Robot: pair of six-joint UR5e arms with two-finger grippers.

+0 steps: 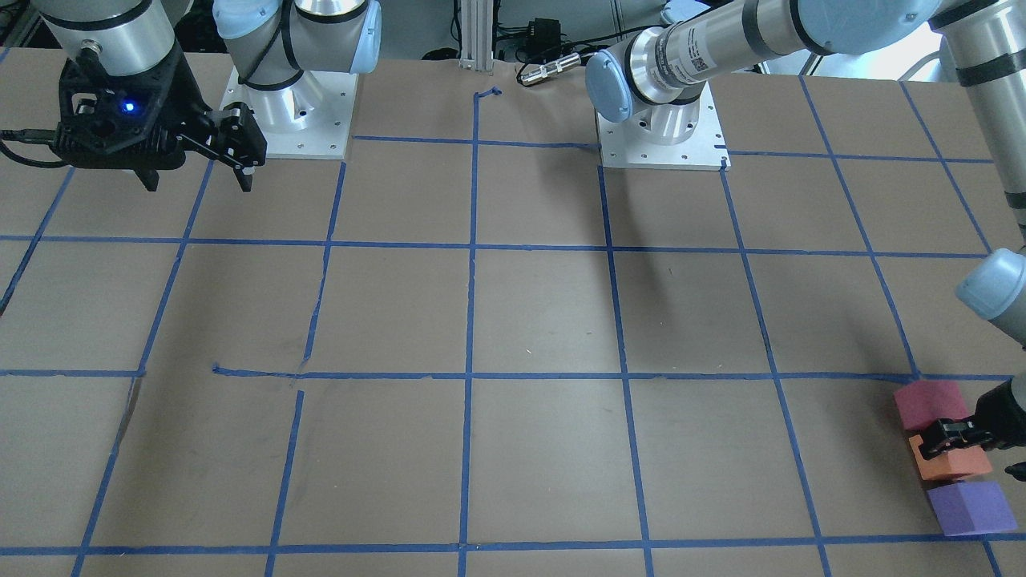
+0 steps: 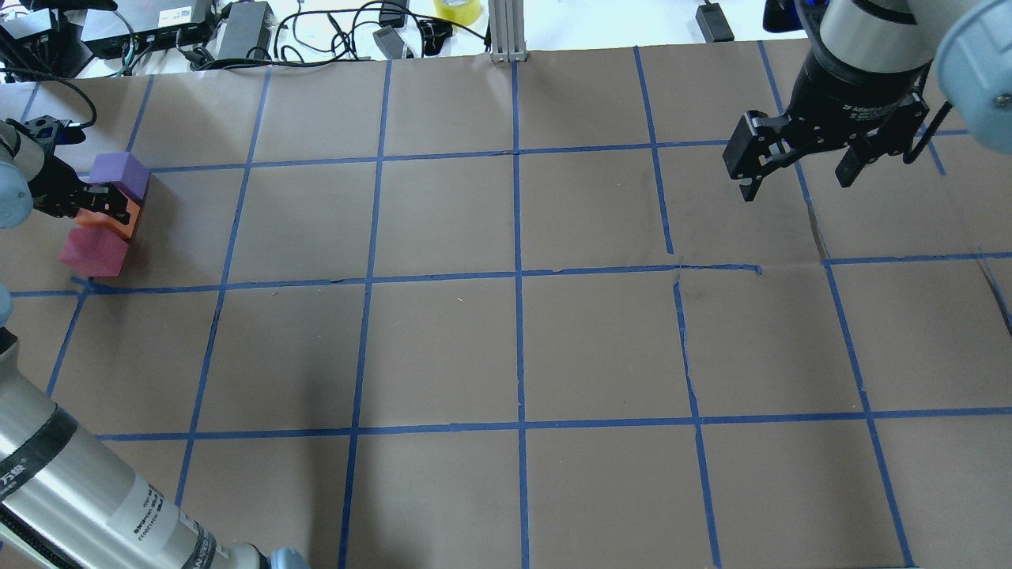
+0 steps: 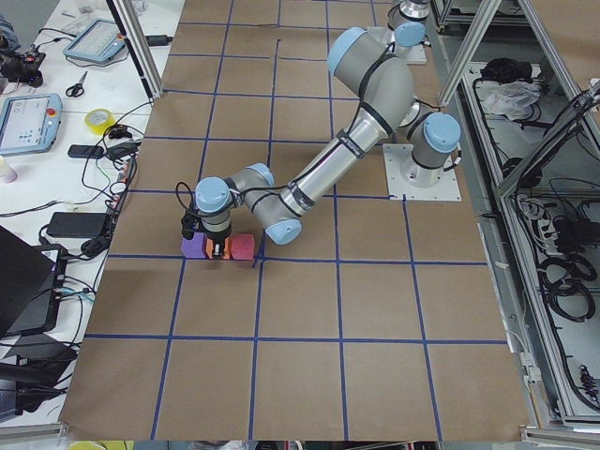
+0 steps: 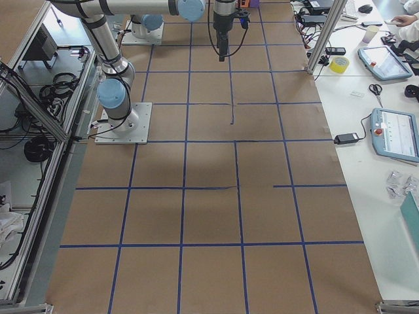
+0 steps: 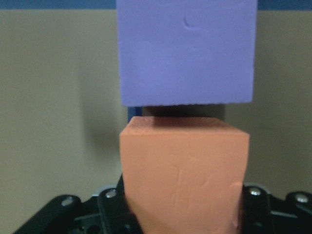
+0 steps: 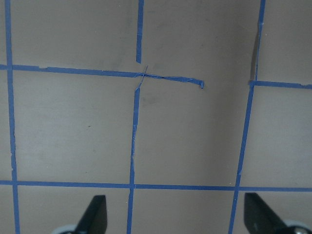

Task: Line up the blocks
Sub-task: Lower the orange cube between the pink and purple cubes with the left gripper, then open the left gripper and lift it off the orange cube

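Observation:
The three blocks stand in a short row at the table's far left edge. The crimson block [image 2: 93,253] is nearest me, the orange block [image 2: 118,225] is in the middle, and the purple block [image 2: 118,174] is farthest. My left gripper [image 2: 99,207] reaches straight down from above and is shut on the orange block [image 5: 184,170], with the purple block [image 5: 187,51] just beyond it across a thin gap. In the front-facing view the crimson [image 1: 930,403], orange [image 1: 954,463] and purple [image 1: 970,507] blocks sit close together. My right gripper [image 2: 794,178] hangs open and empty, high over the far right.
The brown paper table [image 2: 514,340] carries a grid of blue tape. Cables, boxes and a tape roll [image 2: 457,9] lie beyond the far edge. A metal post [image 2: 506,32] stands at the far middle. The arm bases [image 1: 661,128] are on my side.

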